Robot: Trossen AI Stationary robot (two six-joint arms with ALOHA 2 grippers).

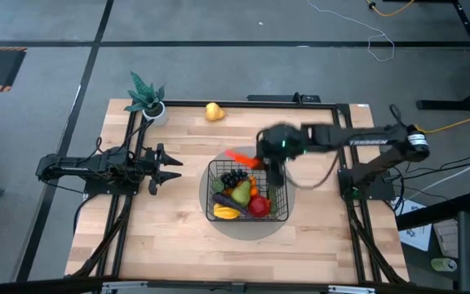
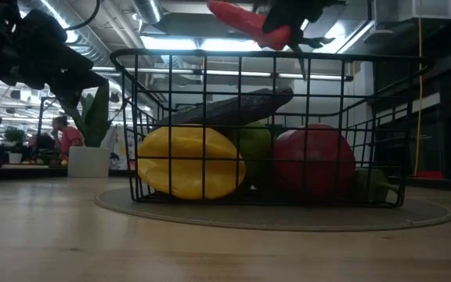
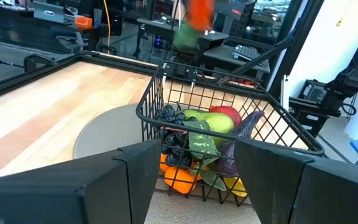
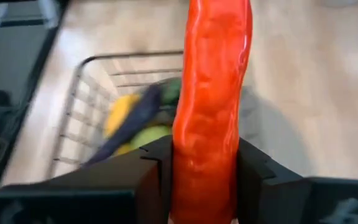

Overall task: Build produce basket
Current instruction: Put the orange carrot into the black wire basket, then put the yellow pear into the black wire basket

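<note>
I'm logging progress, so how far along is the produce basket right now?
Mostly filled: the basket already holds several fruits. The right gripper is shut on the carrot above the basket's rim. The yellow pear lies on the table. The left gripper waits open at the left side.

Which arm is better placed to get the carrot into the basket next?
The right. Its end effector is shut on the carrot, carried just above the basket's far rim. The left end effector waits open at the table's left side, apart from the basket and holding nothing.
</note>
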